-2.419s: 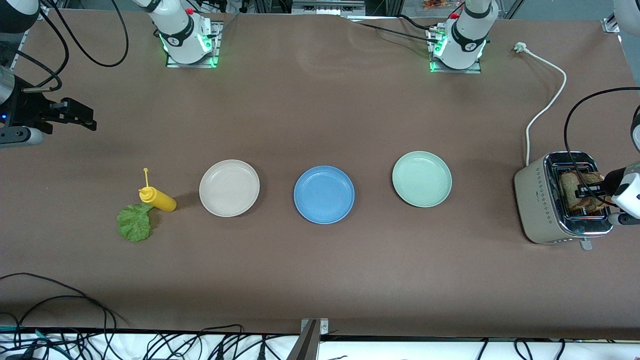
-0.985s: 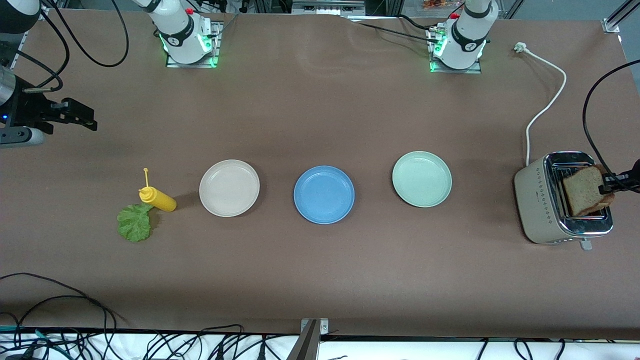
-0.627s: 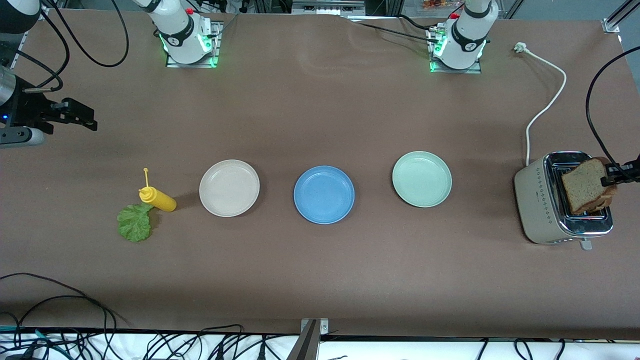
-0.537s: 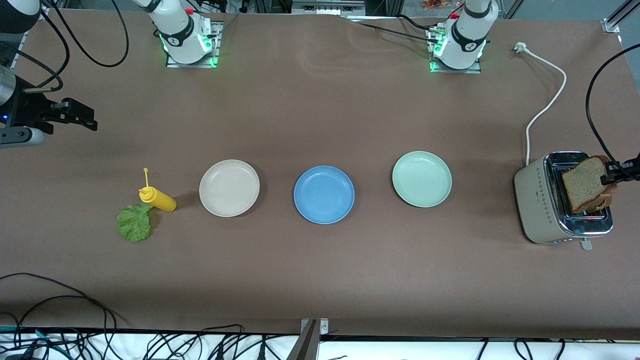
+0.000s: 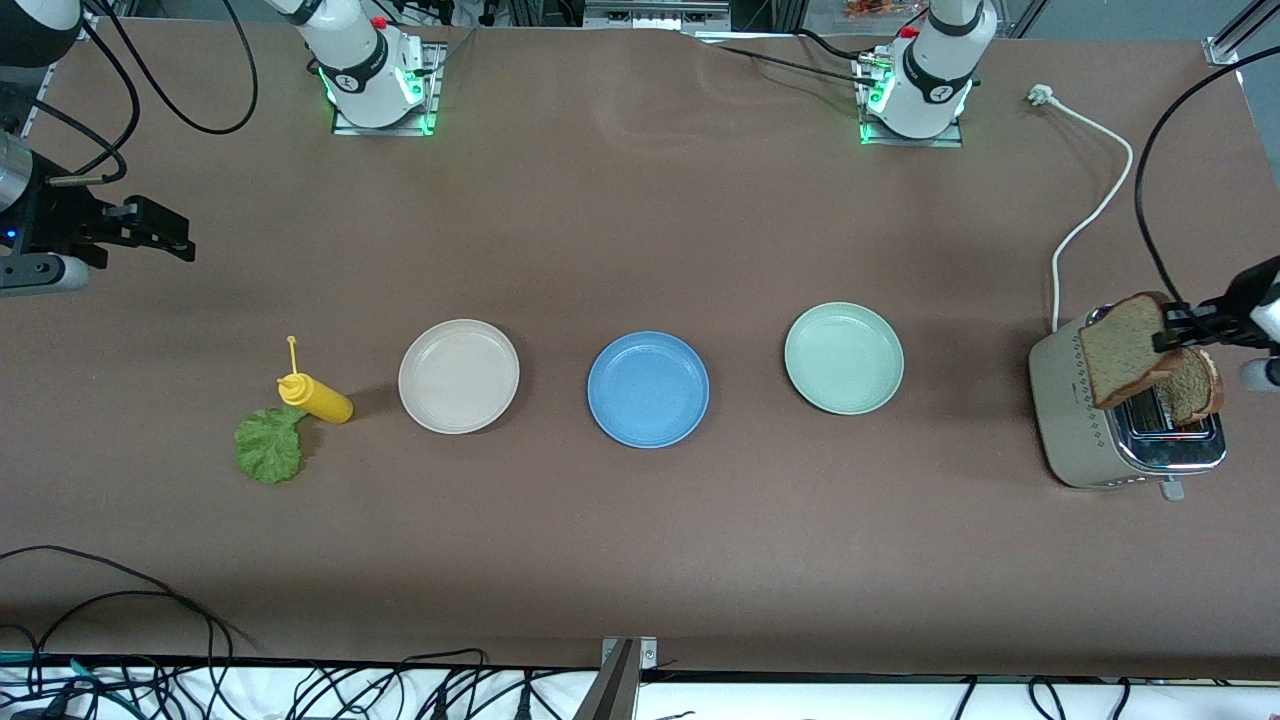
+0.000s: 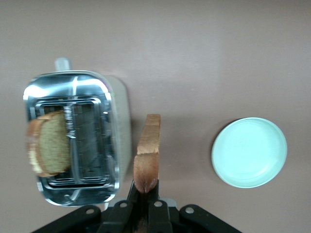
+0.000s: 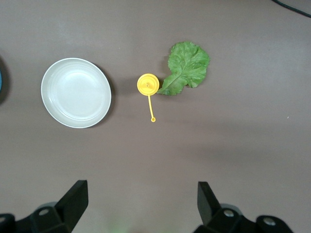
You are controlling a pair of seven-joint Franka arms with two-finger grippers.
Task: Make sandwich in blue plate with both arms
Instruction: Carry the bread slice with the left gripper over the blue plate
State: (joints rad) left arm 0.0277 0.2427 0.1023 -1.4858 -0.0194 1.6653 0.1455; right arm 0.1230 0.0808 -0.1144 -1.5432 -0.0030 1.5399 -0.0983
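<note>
Brown surface [image 5: 620, 230] running wide under both arms, cables trailing off the near edge. Three plates lying in a row: beige plate [image 5: 458, 376] toward the right arm's end, blue plate [image 5: 648, 389] in the middle, bare, pale green plate [image 5: 843, 358] toward the left arm's end.

Left gripper [image 5: 1170, 328] hanging over the toaster [image 5: 1085, 425], jaws clamped on the top edge of one bread slice [image 5: 1122, 349]; slice dangling on edge, clear of the slot in the left wrist view. Second bread slice [image 5: 1190, 386] sitting in the toaster.

Right gripper [image 7: 141, 199] waiting high over the surface at its own end, jaws wide apart, holding nothing. Lettuce leaf [image 5: 268, 447] lying flat, touching the yellow squeeze bottle [image 5: 316, 397], just beside the beige plate.

Judging the step in hand: carrying the first slice to the blue plate. Worth keeping it high enough to clear the toaster and the green plate's rim, travelling slowly to limit swinging from so narrow a grip, tipping it flat low over the blue plate's middle before releasing. Risk: slice tearing or slipping at the pinched crust.
</note>
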